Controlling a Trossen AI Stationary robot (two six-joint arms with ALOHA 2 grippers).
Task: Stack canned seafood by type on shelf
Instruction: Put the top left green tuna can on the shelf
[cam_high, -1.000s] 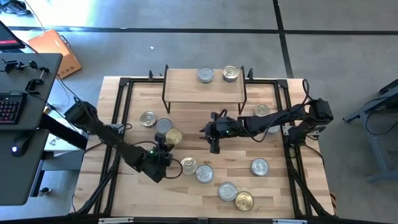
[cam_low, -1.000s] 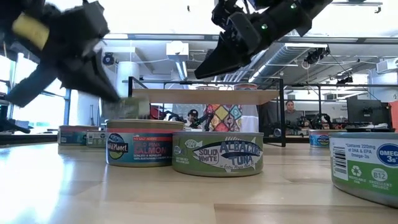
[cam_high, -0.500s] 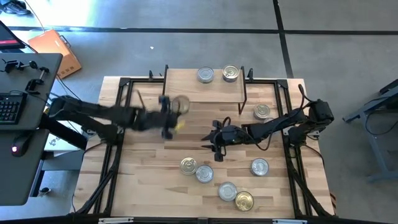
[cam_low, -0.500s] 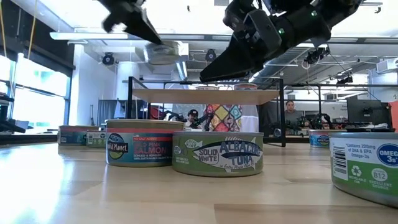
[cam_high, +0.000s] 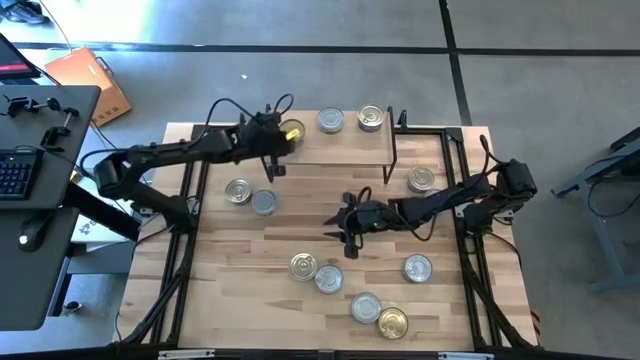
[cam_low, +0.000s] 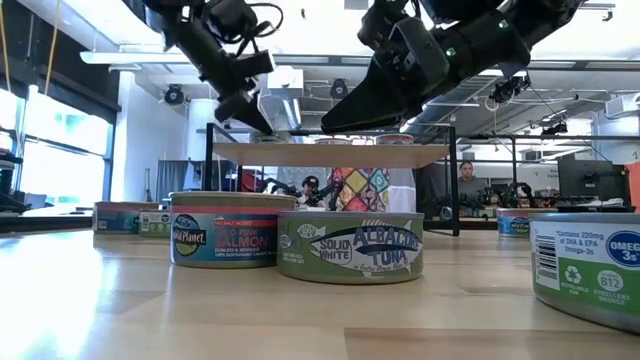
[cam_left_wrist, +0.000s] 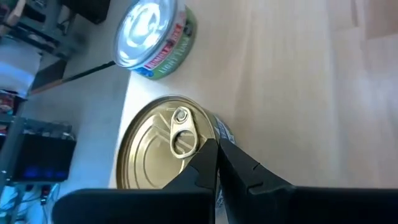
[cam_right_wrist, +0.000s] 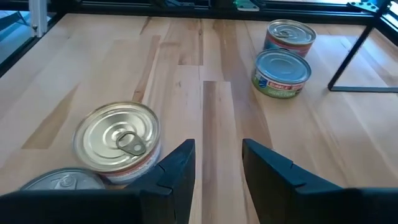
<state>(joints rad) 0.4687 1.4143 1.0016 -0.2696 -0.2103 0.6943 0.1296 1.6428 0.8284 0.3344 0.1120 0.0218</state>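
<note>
On the shelf at the table's far side stand two tins. My left gripper reaches over the shelf's left end and is shut on a gold-lidded tin. My right gripper hovers open above the middle of the table, with nothing between its fingers. Several other tins of canned seafood stand on their bases on the tabletop, among them a salmon tin and a tuna tin. My left gripper has the gold-lidded tin by its rim, right beside the pull tab. Its shut fingers come slanting down from the table's left. The tin is level, lid up, over the shelf's left end. Whether its base rests on the board I cannot tell.
Two tins stand on the table left of centre, one by the shelf's right leg, and several near the front. The shelf's thin black legs stand on the tabletop. A black frame rims the table.
My left gripper, staying shut, has lifted the gold-lidded tin off the middle of the table, left of centre. It has swung it up and toward the far edge, to the shelf's left end, rolling its wrist on the way. The tin has stayed lid up.
</note>
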